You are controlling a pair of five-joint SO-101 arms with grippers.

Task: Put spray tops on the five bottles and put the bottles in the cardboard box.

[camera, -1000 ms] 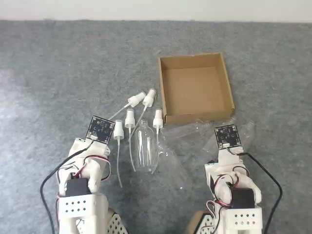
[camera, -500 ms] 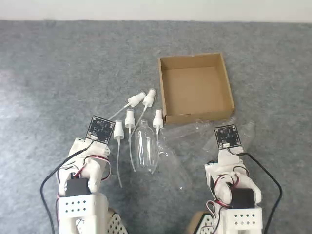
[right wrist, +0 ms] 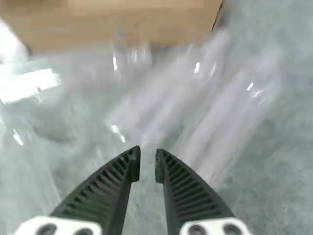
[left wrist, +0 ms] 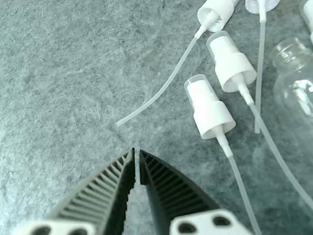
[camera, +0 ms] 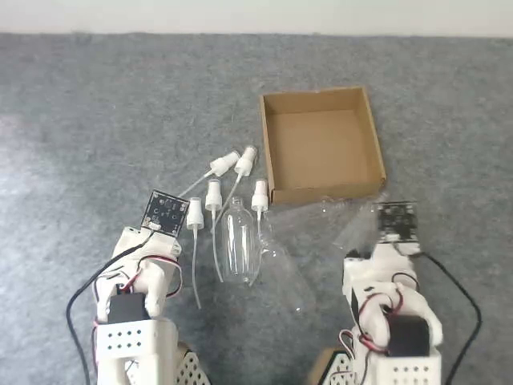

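Note:
Several white spray tops with long tubes lie left of the cardboard box (camera: 321,144), among them one (camera: 195,215) beside the left arm and one (camera: 260,195) by the box's front corner. A clear bottle (camera: 238,238) lies between the arms, another bottle (camera: 282,271) beside it, and more clear bottles (camera: 337,213) along the box's front wall. My left gripper (left wrist: 137,156) is shut and empty just above the carpet, short of a spray top (left wrist: 210,110). My right gripper (right wrist: 147,159) hovers with its fingers nearly together and empty over blurred clear bottles (right wrist: 195,112).
Grey carpet covers the whole table. The cardboard box (right wrist: 122,19) stands open-topped with nothing inside, just beyond the bottles in front of the right arm. Bare carpet stretches to the far left and beyond the box.
The right arm has swung to the right and a little forward over the bottles. The left arm, box, spray tops and bottles have not moved.

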